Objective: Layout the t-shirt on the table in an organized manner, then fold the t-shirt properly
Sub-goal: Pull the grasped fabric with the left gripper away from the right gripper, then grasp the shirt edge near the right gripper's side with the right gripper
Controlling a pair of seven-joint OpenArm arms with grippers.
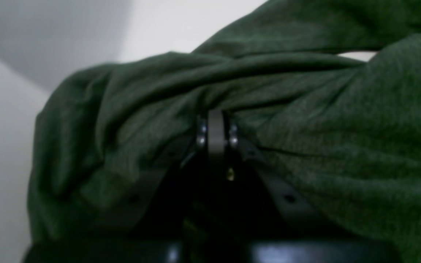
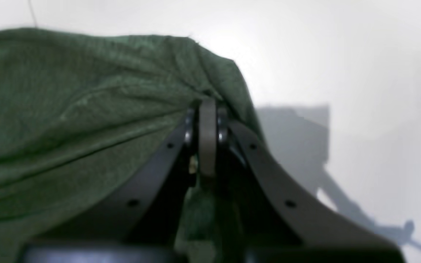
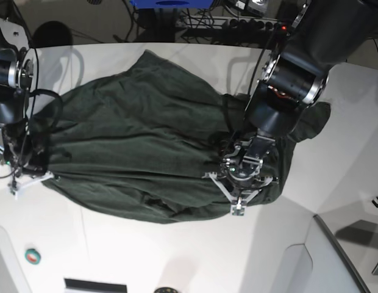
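green t-shirt (image 3: 140, 146) folds hide both end effector tips.

the dark green short-sleeved t-shirt (image 3: 140, 140) is soft, matt knit cloth with a faint heathered grain; the big white tabletop (image 3: 177, 256) looks smooth and glossy.
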